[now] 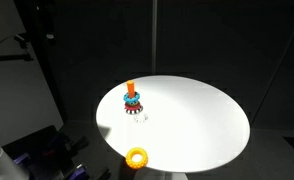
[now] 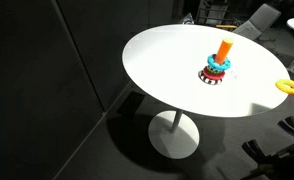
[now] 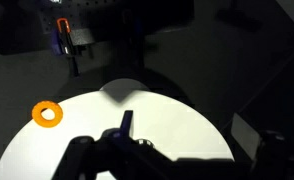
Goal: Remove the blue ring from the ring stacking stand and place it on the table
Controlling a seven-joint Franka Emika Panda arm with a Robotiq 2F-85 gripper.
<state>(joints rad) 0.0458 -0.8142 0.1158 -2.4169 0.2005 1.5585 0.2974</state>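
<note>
Hand (image 3: 172, 160), mine: spread wide, empty; blue ring (image 1: 133, 100) on stand (image 1: 131, 88), counter's (image 1: 197, 120) ten o'clock; approach step, I must reach and straddle it next.

No legible text, labels, brand marks, numbers or signs appear in any view. The table (image 2: 167, 70) surface is plain white and unmarked in both exterior views and in the wrist view. Dark equipment at the frame edges is too small and dim for any marking to be read.
</note>
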